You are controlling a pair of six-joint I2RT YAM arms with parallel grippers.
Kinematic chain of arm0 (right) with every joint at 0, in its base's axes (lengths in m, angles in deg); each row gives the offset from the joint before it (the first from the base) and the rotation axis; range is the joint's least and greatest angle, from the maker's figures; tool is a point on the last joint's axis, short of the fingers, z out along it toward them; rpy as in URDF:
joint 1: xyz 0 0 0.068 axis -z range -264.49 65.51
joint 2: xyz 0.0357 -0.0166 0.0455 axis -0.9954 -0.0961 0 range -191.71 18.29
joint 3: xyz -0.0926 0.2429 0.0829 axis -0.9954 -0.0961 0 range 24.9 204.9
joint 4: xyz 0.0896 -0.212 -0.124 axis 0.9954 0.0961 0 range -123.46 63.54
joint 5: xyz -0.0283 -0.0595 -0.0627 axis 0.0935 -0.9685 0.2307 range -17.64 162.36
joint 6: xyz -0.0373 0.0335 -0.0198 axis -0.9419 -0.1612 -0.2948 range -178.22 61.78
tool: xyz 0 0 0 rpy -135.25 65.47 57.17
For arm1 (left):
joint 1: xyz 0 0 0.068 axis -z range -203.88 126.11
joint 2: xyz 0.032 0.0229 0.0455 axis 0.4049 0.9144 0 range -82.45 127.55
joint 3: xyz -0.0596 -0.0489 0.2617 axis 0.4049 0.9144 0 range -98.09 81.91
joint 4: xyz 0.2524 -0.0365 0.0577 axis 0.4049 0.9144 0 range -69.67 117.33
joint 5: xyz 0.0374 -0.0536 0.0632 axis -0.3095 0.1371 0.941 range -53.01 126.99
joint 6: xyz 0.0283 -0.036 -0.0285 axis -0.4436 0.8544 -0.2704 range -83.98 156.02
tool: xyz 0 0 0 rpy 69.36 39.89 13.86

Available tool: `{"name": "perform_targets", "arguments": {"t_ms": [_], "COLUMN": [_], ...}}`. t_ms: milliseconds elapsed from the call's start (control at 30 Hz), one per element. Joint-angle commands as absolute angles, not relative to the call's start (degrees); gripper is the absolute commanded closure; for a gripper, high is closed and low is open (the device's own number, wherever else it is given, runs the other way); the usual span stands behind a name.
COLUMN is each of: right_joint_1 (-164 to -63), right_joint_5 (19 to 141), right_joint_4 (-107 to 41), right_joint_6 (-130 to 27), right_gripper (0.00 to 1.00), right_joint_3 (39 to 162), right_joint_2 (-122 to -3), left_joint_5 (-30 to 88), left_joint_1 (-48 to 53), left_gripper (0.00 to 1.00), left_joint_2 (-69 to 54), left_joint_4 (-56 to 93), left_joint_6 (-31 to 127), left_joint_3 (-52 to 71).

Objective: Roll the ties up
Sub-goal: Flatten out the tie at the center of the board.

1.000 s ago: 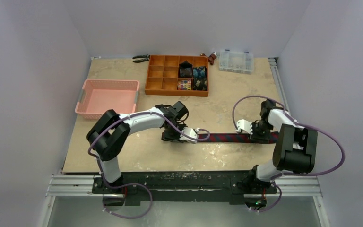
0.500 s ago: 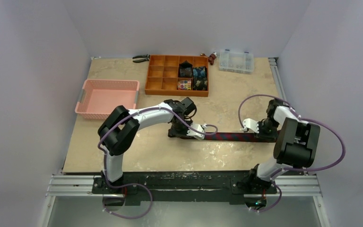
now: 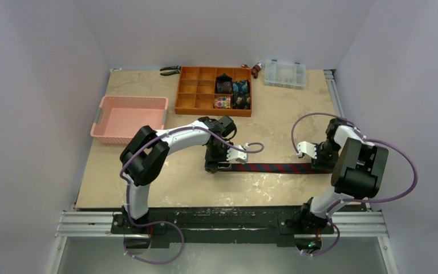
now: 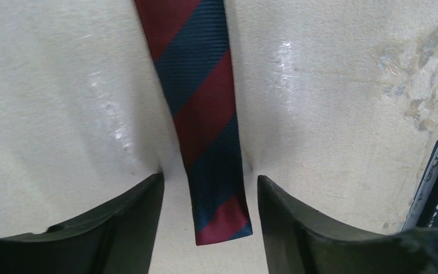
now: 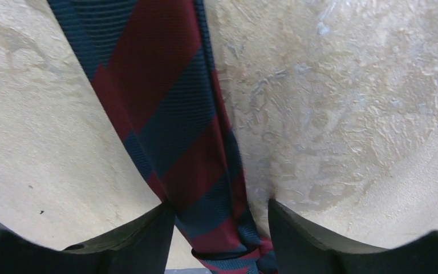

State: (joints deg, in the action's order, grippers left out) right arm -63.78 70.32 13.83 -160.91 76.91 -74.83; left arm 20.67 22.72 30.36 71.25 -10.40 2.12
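Left gripper (image 4: 209,178) and right gripper (image 5: 221,203) (both spread, pinching nothing) straddle opposite ends of the flat striped tie (image 4: 198,85)

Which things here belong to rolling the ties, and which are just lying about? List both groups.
Job in hand:
- striped tie, laid out flat
- rolled ties
- orange tray holding the rolled ones

Lying about:
- pink basket
- pliers
- clear plastic box
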Motion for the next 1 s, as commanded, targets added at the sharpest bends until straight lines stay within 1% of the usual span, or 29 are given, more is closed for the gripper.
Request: {"name": "perform_targets", "arguments": {"t_ms": [0,33,100,133,167,200,267,367,433,533,633,767,833,967], "right_joint_1": [-63.24,-63.15,-63.12,-63.2,-63.63,-64.64,-68.67,-77.41,-81.96,-85.78,-88.83,-90.24,-90.37,-90.37], "right_joint_5": [72.12,74.04,76.72,77.35,79.14,80.66,82.69,86.16,87.5,87.87,85.78,82.5,81.25,78.01], "right_joint_4": [16.51,18.91,23.81,26.33,27.29,27.77,27.76,25.78,24.21,21.23,18.16,14.09,13.07,9.79], "right_joint_6": [-159.22,-158.84,-159.69,-160.09,-160.2,-159.58,-155.16,-146.3,-141.55,-138.86,-138.11,-138.39,-139.11,-141.35], "right_gripper": [0.34,0.26,0.12,0.05,0.02,0.02,0.02,0.02,0.03,0.05,0.05,0.06,0.1,0.29], "right_joint_3": [80.62,81.77,83.45,83.63,83.46,82.93,80.9,78.61,77.5,75.19,72.66,70.35,70.17,70.13], "right_joint_2": [-73.97,-72.7,-69.69,-67.97,-66.23,-64.52,-61.63,-59.64,-59.49,-59.92,-61.42,-63.67,-65.61,-69.33], "left_joint_5": [15.87,13.3,8.24,7.05,6.67,6.67,7.02,7.4,6.95,5.14,3.77,3.24,2.96,2.43], "left_joint_1": [18.88,17.35,14.25,13.25,12.63,12.23,11.43,9.41,8.47,8.35,7.81,7.41,7.41,7.41], "left_gripper": [0.37,0.33,0.19,0.15,0.13,0.12,0.11,0.1,0.1,0.12,0.13,0.13,0.14,0.18], "left_joint_2": [20.89,18.72,13.85,11.65,9.57,7.66,4.29,0.63,-1.32,-3.39,-4.96,-5.72,-5.85,-5.94], "left_joint_4": [65.69,64.4,61.0,59.24,57.37,55.76,51.51,44.49,41.8,41.46,41.26,39.89,39.3,38.57], "left_joint_6": [-3.26,-1.72,0.88,1.75,2.16,2.42,4.45,14.29,17.73,15.53,14.38,16.12,16.96,17.62], "left_joint_3": [4.16,5.36,8.1,9.84,11.62,13.49,17.04,22.05,24.81,28.06,29.7,31.17,31.91,32.11]}}
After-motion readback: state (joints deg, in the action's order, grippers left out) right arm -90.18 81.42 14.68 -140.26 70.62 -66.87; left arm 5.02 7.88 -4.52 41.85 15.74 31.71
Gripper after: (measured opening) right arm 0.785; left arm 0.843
